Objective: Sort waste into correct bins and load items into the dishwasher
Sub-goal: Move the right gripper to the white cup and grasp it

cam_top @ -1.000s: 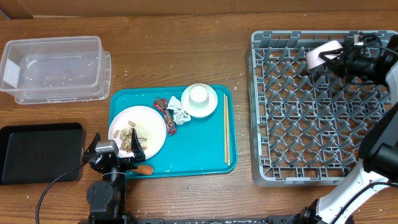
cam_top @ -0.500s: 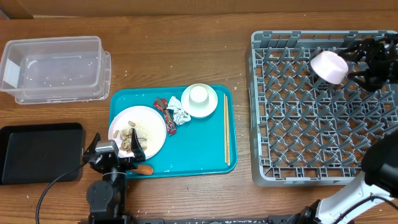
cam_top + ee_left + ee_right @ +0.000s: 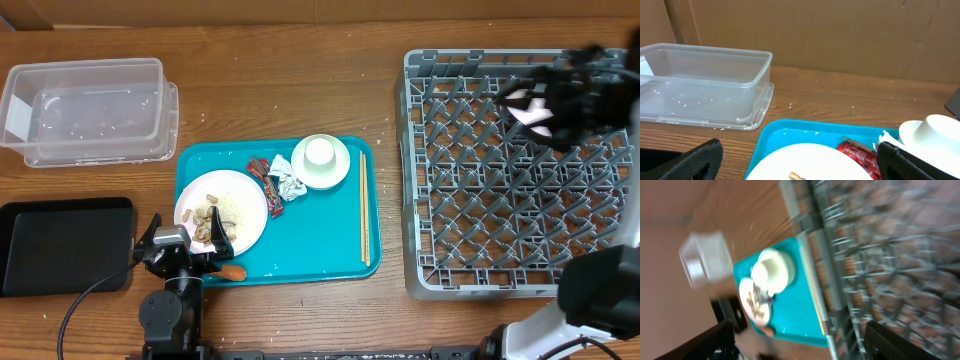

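Note:
The grey dishwasher rack [image 3: 520, 200] stands at the right. A white cup [image 3: 527, 104] lies in its far part, half hidden by my motion-blurred right gripper [image 3: 548, 95], which is open and empty [image 3: 805, 347]. On the teal tray [image 3: 300, 250] are a white plate [image 3: 235, 205] with beige food scraps [image 3: 212, 222], a red wrapper [image 3: 262, 176], a silvery wrapper [image 3: 288, 183], a cup on a small plate [image 3: 320, 158] and chopsticks [image 3: 364, 210]. My left gripper [image 3: 185, 248] is open at the plate's near edge [image 3: 810, 160], holding nothing. An orange piece [image 3: 232, 271] lies beside it.
A clear tub [image 3: 90, 110] stands at the back left, also visible in the left wrist view [image 3: 700, 85]. A black tray [image 3: 65, 245] lies at the front left beside my left gripper. Brown cardboard closes off the far side of the table.
My right gripper opened and let the white cup go into the rack, then swung across above it. The left arm and everything on the teal tray stayed put.

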`<state>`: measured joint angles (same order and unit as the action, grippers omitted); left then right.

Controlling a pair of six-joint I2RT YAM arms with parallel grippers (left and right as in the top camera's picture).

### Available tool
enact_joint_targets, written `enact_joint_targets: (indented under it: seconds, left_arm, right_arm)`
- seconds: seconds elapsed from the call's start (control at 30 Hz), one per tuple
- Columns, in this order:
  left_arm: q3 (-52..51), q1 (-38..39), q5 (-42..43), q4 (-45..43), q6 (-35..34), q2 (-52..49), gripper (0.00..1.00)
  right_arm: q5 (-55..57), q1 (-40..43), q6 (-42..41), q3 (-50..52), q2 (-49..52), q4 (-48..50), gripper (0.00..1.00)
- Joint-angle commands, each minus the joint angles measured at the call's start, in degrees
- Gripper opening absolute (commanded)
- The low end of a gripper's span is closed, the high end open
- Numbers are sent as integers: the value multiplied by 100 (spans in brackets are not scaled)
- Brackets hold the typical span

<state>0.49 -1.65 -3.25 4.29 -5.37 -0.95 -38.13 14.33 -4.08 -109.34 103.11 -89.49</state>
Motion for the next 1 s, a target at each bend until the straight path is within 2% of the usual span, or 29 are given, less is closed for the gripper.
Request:
enact_joint_targets:
  seconds: [0.0, 0.07, 0.2, 0.37, 0.47, 0.67, 0.97]
  left_arm:
    - [-22, -20, 9, -11, 111, 68, 100]
    - [-22, -20, 11, -11, 111, 68, 100]
    - [-22, -20, 9, -11, 111, 68, 100]
    - [-22, -20, 9, -11, 111, 68, 100]
    - [-22, -20, 9, -11, 111, 68, 100]
    - [-22, -20, 9, -11, 111, 68, 100]
    - [-22, -20, 9, -11, 111, 68, 100]
  right_arm:
    - [177, -1056, 76, -39, -120, 284, 86]
    - [621, -1729, -361, 50, -118, 688, 100]
    - [2164, -2986, -1480, 280, -103, 1467, 100]
    - [3740, -4334, -2337, 505, 107, 2122, 100]
    - [4304, -4881, -2763, 667, 332, 2441, 100]
    - [4325, -5257, -2745, 713, 944, 2955, 100]
    - [4323, -5257, -2747, 713, 1674, 3281, 99]
